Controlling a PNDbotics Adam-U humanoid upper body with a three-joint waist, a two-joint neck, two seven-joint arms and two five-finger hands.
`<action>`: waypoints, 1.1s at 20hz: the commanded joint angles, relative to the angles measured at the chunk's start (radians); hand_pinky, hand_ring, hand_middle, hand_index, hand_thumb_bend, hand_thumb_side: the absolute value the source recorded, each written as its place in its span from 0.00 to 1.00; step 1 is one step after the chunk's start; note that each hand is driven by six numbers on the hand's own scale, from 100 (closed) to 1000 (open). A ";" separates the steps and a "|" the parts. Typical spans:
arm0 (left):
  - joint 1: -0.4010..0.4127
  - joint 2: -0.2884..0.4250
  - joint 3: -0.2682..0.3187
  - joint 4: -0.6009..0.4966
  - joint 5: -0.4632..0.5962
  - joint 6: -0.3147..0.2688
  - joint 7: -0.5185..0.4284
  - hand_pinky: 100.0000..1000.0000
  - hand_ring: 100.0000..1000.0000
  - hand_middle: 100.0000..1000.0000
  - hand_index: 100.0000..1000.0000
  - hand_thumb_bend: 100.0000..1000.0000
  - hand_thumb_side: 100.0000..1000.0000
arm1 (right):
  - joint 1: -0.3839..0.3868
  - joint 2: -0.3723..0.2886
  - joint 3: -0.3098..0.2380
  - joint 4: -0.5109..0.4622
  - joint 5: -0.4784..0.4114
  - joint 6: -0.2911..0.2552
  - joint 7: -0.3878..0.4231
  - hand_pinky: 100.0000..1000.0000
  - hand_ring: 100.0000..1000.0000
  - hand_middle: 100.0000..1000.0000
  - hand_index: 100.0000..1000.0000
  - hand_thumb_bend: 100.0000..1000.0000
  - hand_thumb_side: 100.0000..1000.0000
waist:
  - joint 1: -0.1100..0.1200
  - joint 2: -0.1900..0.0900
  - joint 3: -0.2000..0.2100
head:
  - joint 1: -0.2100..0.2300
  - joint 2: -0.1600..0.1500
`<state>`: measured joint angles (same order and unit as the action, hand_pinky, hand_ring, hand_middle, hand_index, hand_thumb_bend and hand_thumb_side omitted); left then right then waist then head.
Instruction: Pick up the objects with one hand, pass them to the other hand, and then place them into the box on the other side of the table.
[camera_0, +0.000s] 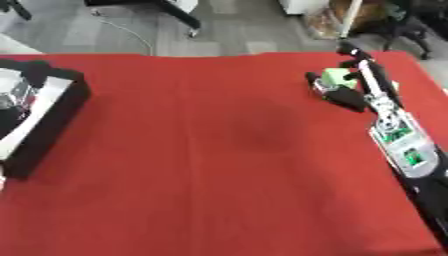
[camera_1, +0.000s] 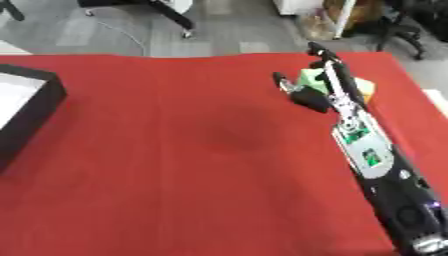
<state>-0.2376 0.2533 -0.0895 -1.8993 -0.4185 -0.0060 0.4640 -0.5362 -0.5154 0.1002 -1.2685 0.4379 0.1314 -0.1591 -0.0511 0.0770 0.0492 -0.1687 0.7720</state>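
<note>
Green object (camera_0: 335, 77), blocky and pale, sits among the fingers of the right hand (camera_0: 343, 89) at the far right of the red tablecloth (camera_0: 219, 150).

Nearest, along the right edge: right forearm (camera_1: 372, 155), black with a silver casing and a small green patch, running up and away toward the hand.

At its far end: the hand, with dark fingers (camera_0: 348, 97) below and beside the green object and another finger (camera_0: 350, 50) reaching past it on the far side. Appears open round the object; whether lifted off the cloth or resting on it cannot be told.

Just right of the hand, behind the wrist: a sliver of something yellow (camera_1: 367, 87), mostly hidden, on the cloth.

Well to the left of the hand, across a wide stretch of bare red cloth: black box (camera_0: 52, 120) at the left edge of the table, white inside, with the black and silver left hand over it.

Beyond the hand, past the far table edge: grey floor (camera_0: 236, 25), a thin cable (camera_0: 131, 32), and chair or stand legs (camera_0: 179, 15) on castors.

Left hand shows partly, in the left eye view only.
</note>
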 joint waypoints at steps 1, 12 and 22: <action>0.002 -0.029 -0.027 0.005 0.017 -0.032 -0.026 0.71 0.75 0.75 0.90 0.73 0.55 | -0.065 -0.077 -0.020 0.151 0.025 0.021 -0.018 0.72 0.82 0.90 0.98 0.42 0.49 | -0.008 -0.011 0.003 | -0.028 -0.002; 0.009 -0.073 -0.074 0.018 0.045 -0.052 -0.085 0.70 0.73 0.74 0.90 0.73 0.55 | -0.278 -0.011 -0.046 0.617 0.020 0.011 -0.056 0.70 0.79 0.87 0.97 0.42 0.53 | 0.022 0.004 0.039 | -0.093 -0.002; 0.006 -0.078 -0.078 0.017 0.045 -0.054 -0.093 0.70 0.73 0.74 0.90 0.73 0.55 | -0.306 0.018 -0.045 0.678 0.005 -0.014 -0.057 0.70 0.76 0.83 0.97 0.42 0.53 | 0.019 0.013 0.051 | -0.087 -0.002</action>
<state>-0.2195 0.1740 -0.1643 -1.8693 -0.3755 -0.0577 0.3744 -0.8185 -0.4777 0.0576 -0.5832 0.4467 0.1236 -0.2160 -0.0391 0.0852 0.0999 -0.2575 0.7723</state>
